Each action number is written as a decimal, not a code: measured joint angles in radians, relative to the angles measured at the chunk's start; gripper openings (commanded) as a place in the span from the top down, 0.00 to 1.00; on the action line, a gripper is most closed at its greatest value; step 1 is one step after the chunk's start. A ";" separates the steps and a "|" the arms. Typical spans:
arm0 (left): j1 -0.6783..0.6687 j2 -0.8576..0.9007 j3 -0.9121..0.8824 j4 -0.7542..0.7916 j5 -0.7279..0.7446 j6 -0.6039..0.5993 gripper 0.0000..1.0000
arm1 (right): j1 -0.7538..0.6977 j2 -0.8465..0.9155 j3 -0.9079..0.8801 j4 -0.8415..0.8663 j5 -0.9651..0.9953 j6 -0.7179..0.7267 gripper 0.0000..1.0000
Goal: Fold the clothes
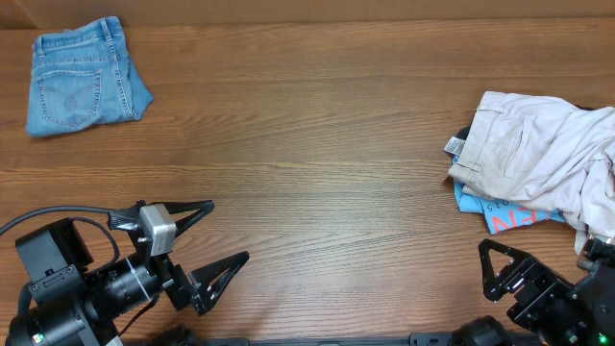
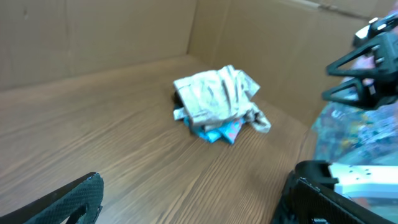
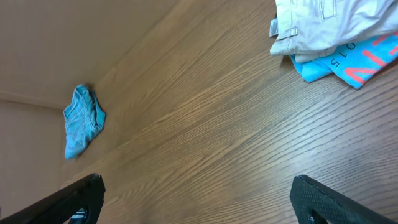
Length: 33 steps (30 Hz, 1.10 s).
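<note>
The light blue jeans [image 1: 85, 78] lie folded into a compact bundle at the far left corner of the table, back pocket and waistband up. They also show small and far off in the right wrist view [image 3: 81, 119]. My left gripper [image 1: 219, 240] is open and empty near the front left edge, far from the jeans. My right gripper [image 1: 500, 264] is open and empty at the front right, just below the pile of other garments. The jeans are out of the left wrist view.
Beige trousers [image 1: 538, 154] lie crumpled at the right edge on top of a bright blue garment with red print [image 1: 504, 217]. The same pile shows in the left wrist view [image 2: 217, 99] and the right wrist view [image 3: 329, 31]. Brown walls ring the wooden table [image 1: 317, 163].
</note>
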 measured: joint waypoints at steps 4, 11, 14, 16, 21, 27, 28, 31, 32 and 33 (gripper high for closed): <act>0.000 0.000 -0.001 0.000 -0.101 0.000 0.00 | 0.000 0.000 0.000 0.000 0.000 0.001 0.00; 0.000 0.000 -0.001 0.000 -0.358 0.000 0.00 | 0.000 0.000 0.000 0.000 0.000 0.000 0.00; 0.000 0.000 -0.001 0.000 -0.524 0.001 0.00 | 0.000 0.000 0.000 0.000 0.001 0.000 0.00; 0.000 0.000 -0.001 0.000 -0.681 0.001 0.00 | 0.000 0.000 0.000 0.000 0.001 0.000 0.00; 0.000 0.002 -0.002 0.000 -1.017 0.003 0.00 | -0.008 0.000 0.000 0.000 0.003 0.000 0.00; 0.000 0.002 -0.002 0.000 -1.081 0.004 0.00 | -0.246 -0.002 0.000 0.000 0.006 0.001 0.00; 0.000 0.002 -0.002 0.000 -1.085 0.004 0.00 | -0.275 -0.008 -0.001 0.001 0.007 0.000 0.00; 0.000 0.002 -0.002 0.000 -1.089 0.004 0.00 | -0.316 -0.065 -0.001 0.000 0.007 0.000 0.00; 0.000 0.002 -0.002 0.000 -1.089 0.004 0.00 | -0.316 -0.091 -0.001 0.000 0.020 0.000 0.00; 0.000 0.002 -0.002 0.000 -1.089 0.004 0.00 | -0.316 -0.104 -0.001 -0.002 0.044 0.001 0.00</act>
